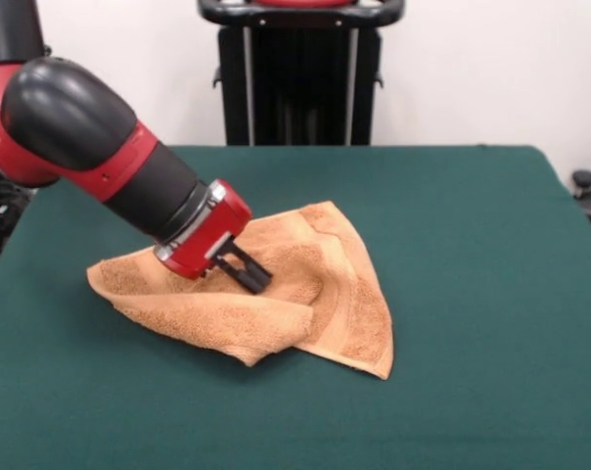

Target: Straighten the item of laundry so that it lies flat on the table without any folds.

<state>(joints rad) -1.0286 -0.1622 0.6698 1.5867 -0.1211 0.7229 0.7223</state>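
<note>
The orange-tan towel [315, 294] lies crumpled on the dark green table [472, 245], left of centre. A thick fold runs along its near left side and a flatter corner points to the near right. No tag shows. My gripper [256, 279] comes down from the upper left at a slant, and its black fingers [245, 272] press into the towel's middle. The fingers look close together with cloth bunched around their tips, but the pinch itself is hidden.
The robot's black pedestal [300, 73] stands behind the table's far edge. The red and black arm [90, 137] crosses above the table's left part. A dark object [589, 196] sits off the table's right edge.
</note>
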